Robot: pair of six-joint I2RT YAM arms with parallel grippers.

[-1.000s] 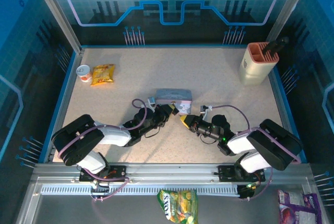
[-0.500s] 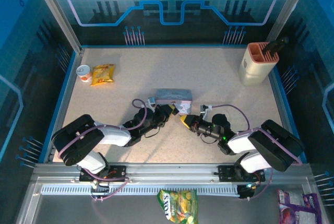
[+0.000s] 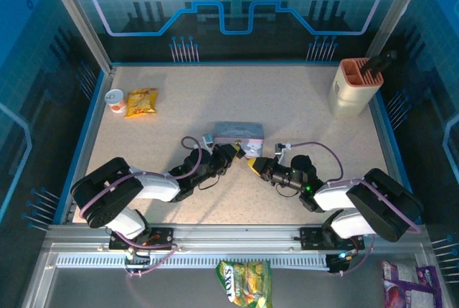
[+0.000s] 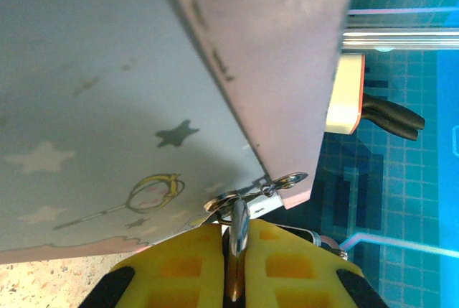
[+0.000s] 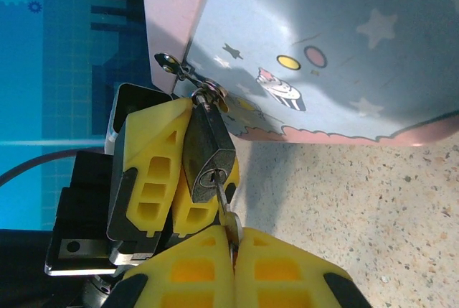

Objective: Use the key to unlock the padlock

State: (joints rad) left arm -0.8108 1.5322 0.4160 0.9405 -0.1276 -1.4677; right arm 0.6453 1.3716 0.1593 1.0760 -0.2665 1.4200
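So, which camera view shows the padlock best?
The right wrist view: the padlock shows its whole body and keyhole, the key inserted. In the left wrist view a thin edge sits between yellow fingers; in the top view it is too small.

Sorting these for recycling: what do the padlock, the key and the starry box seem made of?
Padlock: metal, perhaps steel; dull dark-grey body with a soft sheen. Key: thin bright metal, glinting silver. Box: probably painted tin, with smooth printed stars and a pink edge, though plastic cannot be excluded.

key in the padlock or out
In: the key blade sits in the padlock bottom keyhole, its head pinched in the right gripper.
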